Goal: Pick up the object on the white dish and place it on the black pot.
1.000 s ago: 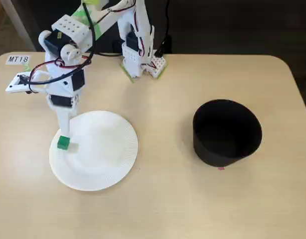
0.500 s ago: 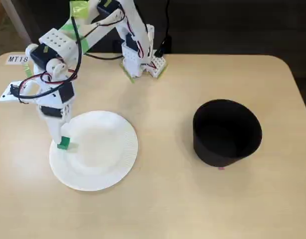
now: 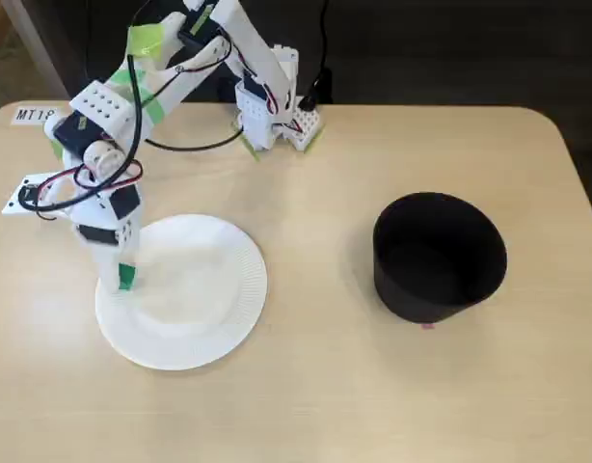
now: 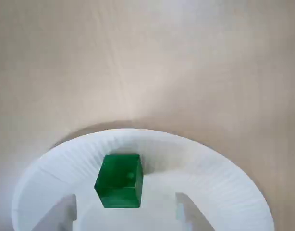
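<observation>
Overhead, the fixed view shows a light wooden table bearing a white arm that reaches from its base near the far edge down to the left side of the white dish. The gripper points downward over the dish's left rim area, and a patch of green, the object, shows at its tip. Well apart on the right of this view stands the black pot, upright, its open mouth facing up and its interior dark. A label reading "MT18" lies at the table's far left corner, and green tape wraps parts of the arm. From the wrist view, the object appears as a small green cube resting on the ridged inner rim region of the white dish, with bare table beyond the plate's edge. Two white fingertips enter from the bottom edge, one at each side of the cube; the gripper stands spread, its jaws apart with visible gaps of plate between each tip and the cube's faces, so nothing is grasped. The cube sits between the fingertips, slightly nearer the left one as this view shows them, and casts a soft shadow to its right on the plate.
</observation>
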Available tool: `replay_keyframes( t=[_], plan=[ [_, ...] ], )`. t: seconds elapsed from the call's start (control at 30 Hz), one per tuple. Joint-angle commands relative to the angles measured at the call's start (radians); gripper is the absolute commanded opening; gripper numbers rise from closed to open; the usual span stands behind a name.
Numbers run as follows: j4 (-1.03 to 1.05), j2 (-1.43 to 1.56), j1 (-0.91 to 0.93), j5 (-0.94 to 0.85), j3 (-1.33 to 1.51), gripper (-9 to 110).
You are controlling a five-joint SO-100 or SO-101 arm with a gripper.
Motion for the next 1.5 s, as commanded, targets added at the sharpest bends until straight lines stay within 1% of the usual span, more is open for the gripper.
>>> replay_keyframes(
  t=[0.0, 0.13, 0.33, 0.63, 0.77, 0.93, 1.07, 1.2, 1.37, 1.47],
  plan=[
    [0.008, 0.002, -0.005, 0.006, -0.064, 27],
    [0.006, -0.017, -0.006, 0.011, -0.071, 24],
    [-0.006, -0.046, -0.008, 0.055, -0.089, 0],
    [0.054, -0.011, -0.025, 0.041, -0.167, 0],
    [0.069, 0.098, -0.052, 0.064, -0.172, 0],
    [0.069, 0.307, -0.124, 0.13, -0.172, 0],
    [0.071, 0.514, -0.242, 0.196, -0.138, 0],
    [0.052, 0.704, -0.425, 0.281, -0.066, 0],
    [-0.078, 0.934, -0.713, 0.394, 0.135, 0],
    [-0.161, 1.008, -0.887, 0.425, 0.247, 0]
  ],
)
